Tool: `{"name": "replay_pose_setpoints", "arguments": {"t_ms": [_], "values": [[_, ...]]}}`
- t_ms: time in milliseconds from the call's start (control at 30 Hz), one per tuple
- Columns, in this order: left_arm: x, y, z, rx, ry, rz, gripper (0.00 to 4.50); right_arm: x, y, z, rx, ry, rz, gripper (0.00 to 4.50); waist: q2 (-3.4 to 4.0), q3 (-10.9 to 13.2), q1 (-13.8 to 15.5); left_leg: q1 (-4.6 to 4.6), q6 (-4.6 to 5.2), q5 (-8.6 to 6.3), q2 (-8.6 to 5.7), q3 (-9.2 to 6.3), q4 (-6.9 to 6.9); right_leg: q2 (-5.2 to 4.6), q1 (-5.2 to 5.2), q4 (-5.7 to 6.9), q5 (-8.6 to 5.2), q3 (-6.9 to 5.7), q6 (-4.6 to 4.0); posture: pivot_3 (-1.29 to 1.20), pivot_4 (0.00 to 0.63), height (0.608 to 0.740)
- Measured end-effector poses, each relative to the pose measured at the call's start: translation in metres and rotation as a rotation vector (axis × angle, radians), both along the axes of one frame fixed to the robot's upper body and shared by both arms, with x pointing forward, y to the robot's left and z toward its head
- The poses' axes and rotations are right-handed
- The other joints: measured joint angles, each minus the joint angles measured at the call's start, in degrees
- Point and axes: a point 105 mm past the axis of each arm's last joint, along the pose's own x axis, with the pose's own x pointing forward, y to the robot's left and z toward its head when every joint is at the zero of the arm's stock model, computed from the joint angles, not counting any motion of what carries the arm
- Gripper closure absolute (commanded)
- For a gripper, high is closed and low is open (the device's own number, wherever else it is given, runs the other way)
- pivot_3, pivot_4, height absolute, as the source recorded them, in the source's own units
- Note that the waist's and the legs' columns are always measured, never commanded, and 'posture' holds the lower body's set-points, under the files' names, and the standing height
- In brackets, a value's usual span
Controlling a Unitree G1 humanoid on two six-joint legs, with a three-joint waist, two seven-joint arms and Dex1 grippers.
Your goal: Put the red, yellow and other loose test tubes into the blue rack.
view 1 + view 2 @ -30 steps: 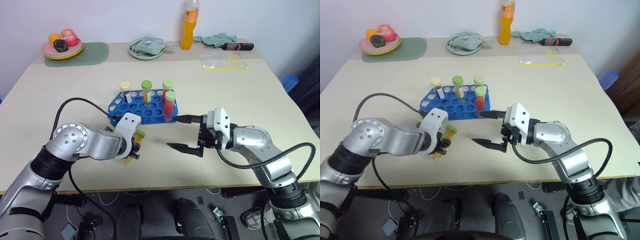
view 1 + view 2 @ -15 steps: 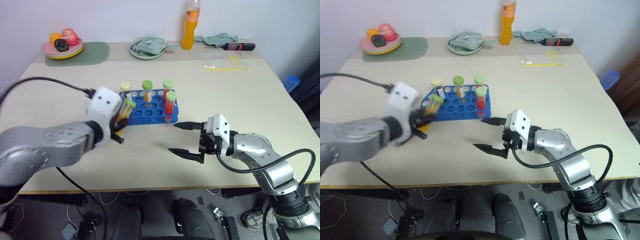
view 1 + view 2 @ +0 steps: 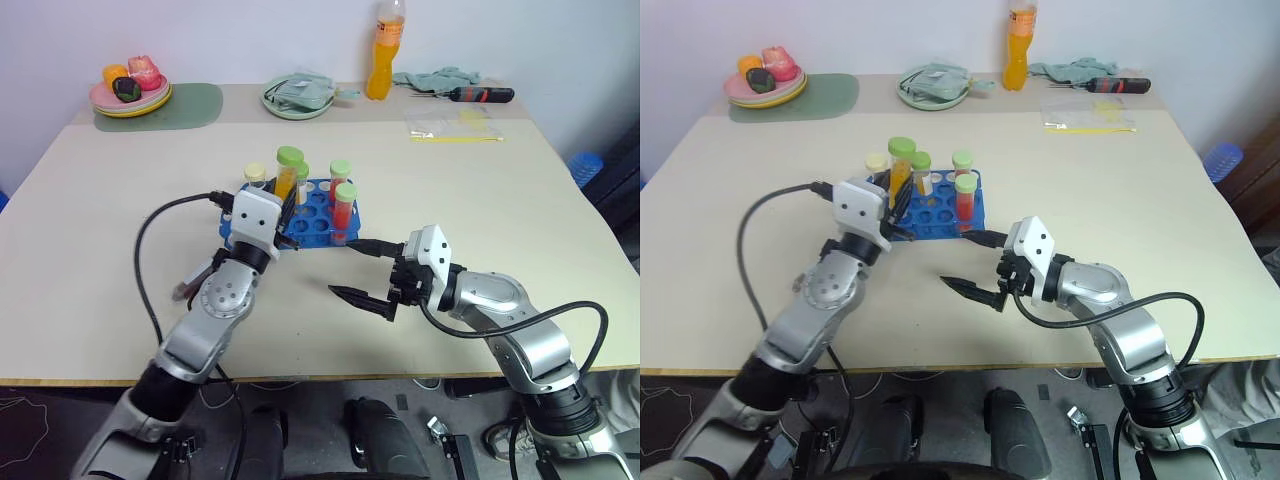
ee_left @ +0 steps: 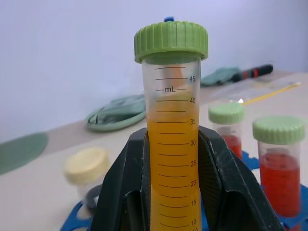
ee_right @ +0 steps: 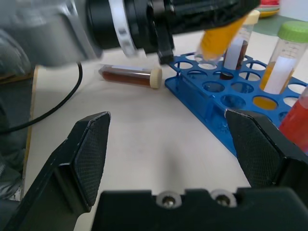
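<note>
left wrist view: yellow tube (image 4: 172,144) clamped upright between left gripper (image 4: 174,192) jaws.

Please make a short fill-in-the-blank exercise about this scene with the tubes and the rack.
1. The left gripper holds a tube of yellow liquid with a ____ cap.
2. The right gripper has its jaws ____ and holds nothing.
3. The tube of dark brown liquid lies on the ____ beside the blue rack.

Missing words: green; open; table
</note>
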Motion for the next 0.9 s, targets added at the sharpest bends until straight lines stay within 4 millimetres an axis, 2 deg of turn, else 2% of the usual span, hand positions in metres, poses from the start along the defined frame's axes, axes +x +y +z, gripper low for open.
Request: {"name": "replay_pose_setpoints", "arguments": {"t_ms": [267,500,900], "values": [[0.011,-0.020,-0.019,0.012,0.005,-0.085,3.76,0.002,-0.001,0.000,0.007,0.005,-0.030,0.26,0.00,0.0,-0.1,0.01,0.02,-0.01,-0.01,-0.02,0.02,0.00,0.01,0.06,0.01,-0.01,0.03,0.00,0.150,0.740],[0.020,-0.018,-0.029,0.000,0.040,-0.083,3.76,0.002,-0.002,-0.003,0.007,0.013,-0.045,0.26,0.00,0.0,0.0,0.02,0.02,-0.01,-0.01,-0.02,0.04,0.00,0.01,0.08,0.01,-0.01,0.03,0.00,0.150,0.740],[0.025,-0.026,-0.031,-0.005,0.036,-0.122,3.76,0.002,-0.002,-0.002,0.007,0.011,-0.047,0.26,0.00,0.0,0.0,0.02,0.02,-0.01,-0.01,-0.03,0.04,0.00,0.02,0.09,0.02,-0.02,0.04,0.00,0.150,0.740]]}}
